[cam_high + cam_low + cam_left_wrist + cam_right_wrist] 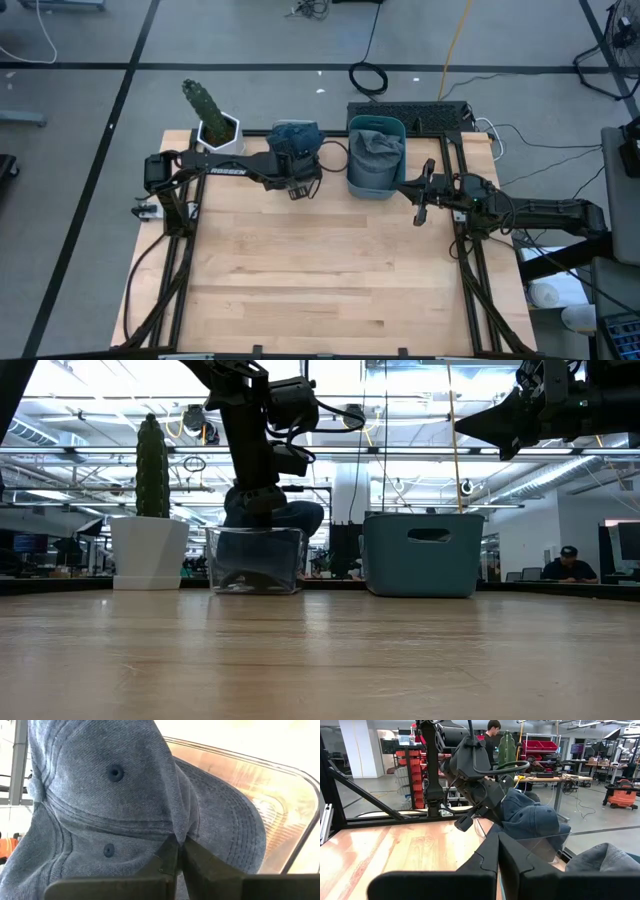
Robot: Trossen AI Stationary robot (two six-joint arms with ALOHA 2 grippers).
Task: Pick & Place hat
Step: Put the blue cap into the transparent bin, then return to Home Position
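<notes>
The left gripper [177, 851] is just starting to open on the blue hat [125, 795], letting go of a fold of its cloth. The hat sits in the clear box [254, 560] right under the gripper, by the far edge of the table [330, 270]. Its brim [235, 820] curves away from the gripper, toward the box wall. The hat is soft blue denim with small stitched holes. The right gripper [421, 193] is closed and empty, up in the air past the teal bin [375, 157]. Nearer than both grippers, the table is bare wood.

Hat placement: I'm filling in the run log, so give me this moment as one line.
left gripper: starting to open on hat | hat: over clear bin | right gripper: shut, empty, raised beside teal bin
</notes>
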